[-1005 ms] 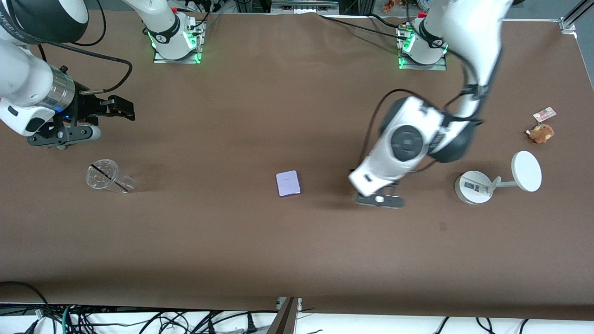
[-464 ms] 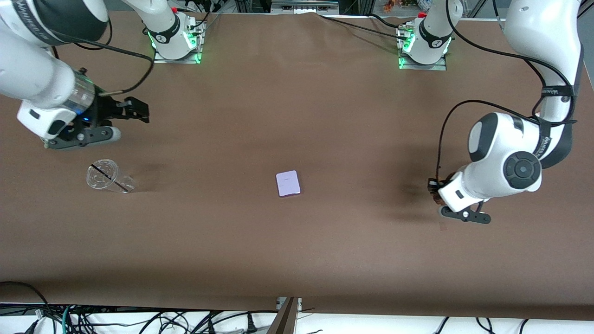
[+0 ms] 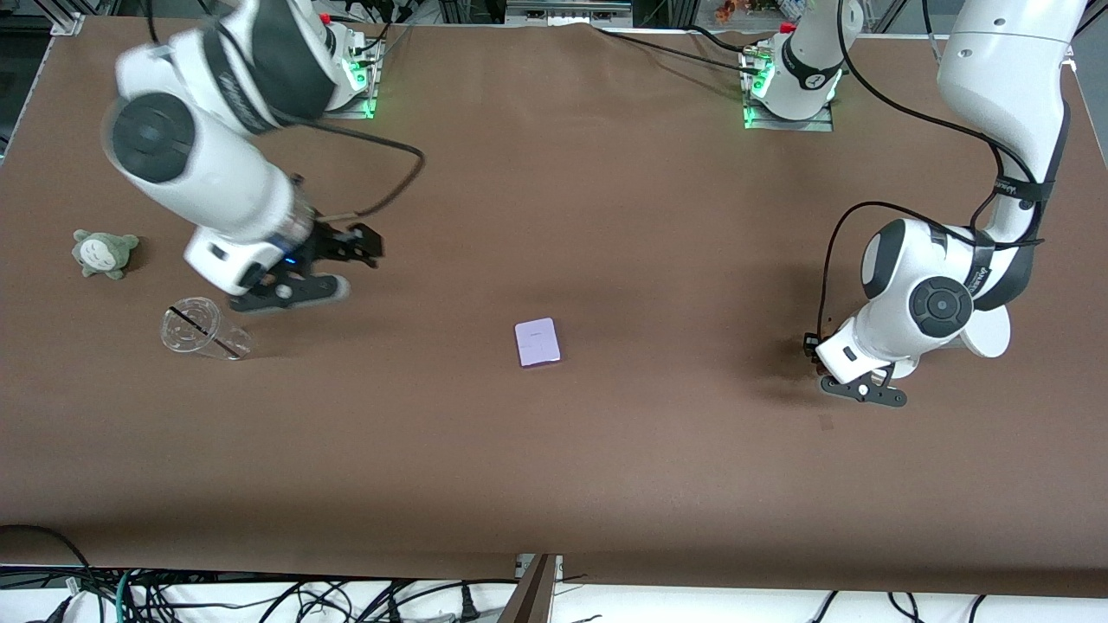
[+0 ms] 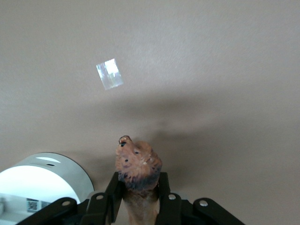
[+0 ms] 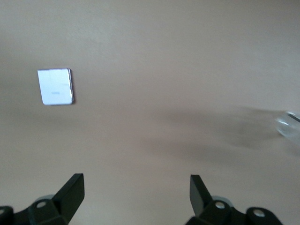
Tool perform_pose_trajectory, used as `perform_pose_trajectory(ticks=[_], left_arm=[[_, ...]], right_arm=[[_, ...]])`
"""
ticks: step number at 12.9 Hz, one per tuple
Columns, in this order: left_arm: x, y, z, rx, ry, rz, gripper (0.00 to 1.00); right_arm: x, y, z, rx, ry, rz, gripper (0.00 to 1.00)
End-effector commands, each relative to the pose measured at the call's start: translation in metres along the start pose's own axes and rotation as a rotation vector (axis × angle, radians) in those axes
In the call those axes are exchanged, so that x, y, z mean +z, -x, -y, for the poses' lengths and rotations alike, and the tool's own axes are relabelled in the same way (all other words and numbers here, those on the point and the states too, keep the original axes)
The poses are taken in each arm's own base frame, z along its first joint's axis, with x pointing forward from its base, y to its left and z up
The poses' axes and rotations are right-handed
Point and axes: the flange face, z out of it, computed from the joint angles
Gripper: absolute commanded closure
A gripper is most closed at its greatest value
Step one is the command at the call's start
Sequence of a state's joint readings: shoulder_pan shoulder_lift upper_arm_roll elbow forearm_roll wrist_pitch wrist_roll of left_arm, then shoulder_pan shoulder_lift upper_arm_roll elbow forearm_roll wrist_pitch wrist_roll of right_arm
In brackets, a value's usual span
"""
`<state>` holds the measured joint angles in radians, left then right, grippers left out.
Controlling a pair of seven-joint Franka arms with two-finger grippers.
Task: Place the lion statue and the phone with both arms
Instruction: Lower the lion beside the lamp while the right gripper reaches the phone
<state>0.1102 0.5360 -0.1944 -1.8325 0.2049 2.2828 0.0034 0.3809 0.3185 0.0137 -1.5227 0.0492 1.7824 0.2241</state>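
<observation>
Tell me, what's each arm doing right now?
Left gripper shut on small orange-brown lion statue, above table. Right gripper open, empty. Flat lavender-white phone lies untouched.

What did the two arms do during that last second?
The left gripper, shut on the lion statue, swung from near the phone toward its own end of the table, stopping beside the white stand. The right gripper, open, moved toward the phone. Phone and plastic cup stayed put.
</observation>
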Motion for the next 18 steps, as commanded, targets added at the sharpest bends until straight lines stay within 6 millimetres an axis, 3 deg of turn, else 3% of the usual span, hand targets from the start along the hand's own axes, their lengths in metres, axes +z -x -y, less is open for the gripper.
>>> perform_pose_trajectory(ticks=[1,4,9,11,16,18], left_arm=[[0.002,0.011,0.007,0.002,-0.011,-0.001,0.84],[0.018,0.021,0.021,-0.036,0.012,0.019,0.84],[0.016,0.017,0.015,-0.124,0.124,0.013,0.83],[0.023,0.018,0.014,-0.123,0.127,0.022,0.77],[0.026,0.016,0.012,-0.12,0.128,0.0,0.69],[0.025,0.015,0.012,-0.122,0.127,-0.001,0.0]], right_arm=[[0.039,-0.023,0.024,0.021,-0.002,-0.025,0.01],[0.093,-0.04,0.051,0.003,-0.007,-0.059,0.0],[0.164,-0.055,0.07,-0.016,-0.011,-0.08,0.01],[0.184,-0.065,0.077,0.049,-0.024,-0.101,0.01],[0.225,-0.076,0.138,0.036,-0.034,-0.123,0.01],[0.243,-0.071,0.155,0.036,-0.041,-0.14,0.01]])
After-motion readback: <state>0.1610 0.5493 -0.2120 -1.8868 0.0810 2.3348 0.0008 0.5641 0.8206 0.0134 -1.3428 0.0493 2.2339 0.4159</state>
